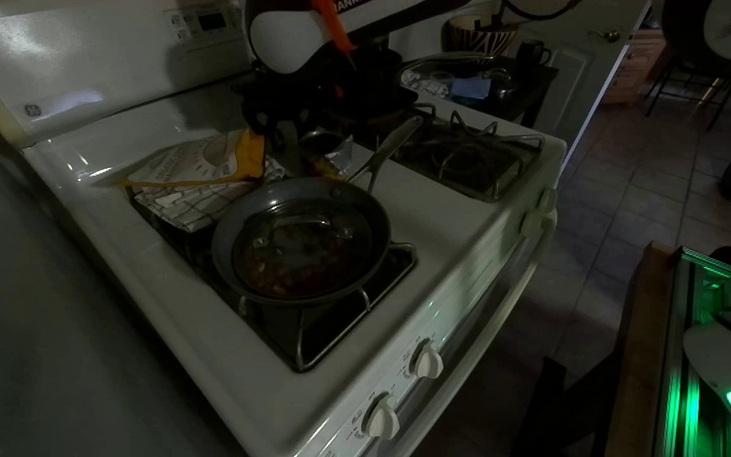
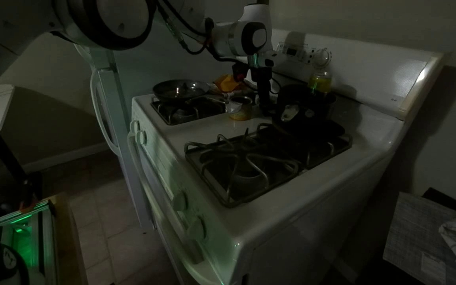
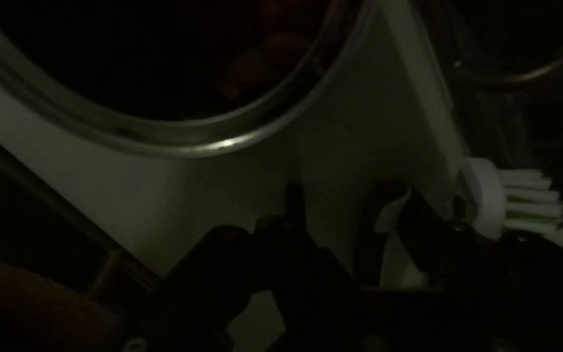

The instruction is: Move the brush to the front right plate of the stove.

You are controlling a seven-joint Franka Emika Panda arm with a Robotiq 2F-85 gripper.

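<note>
In the wrist view a brush [image 3: 489,200] with a white head and white and green bristles lies at the right, beside my right finger; its handle is mostly hidden. In an exterior view a pale shape [image 2: 290,113] beside the gripper may be the brush; it is too dark to be sure. My gripper [image 3: 350,193] is open, low over the stove top, with bare white surface beside its left finger. A dark and pale curved piece shows between the fingers; I cannot tell what it is. The front right plate [image 2: 247,168] holds nothing.
A round open jar [image 3: 198,146] stands just ahead of the fingers. A lidded pan [image 1: 305,251] sits on the front left plate. A dark pot [image 2: 309,105] stands on the rear right plate. A bag [image 1: 204,158] and cloth [image 1: 191,203] lie at the rear left.
</note>
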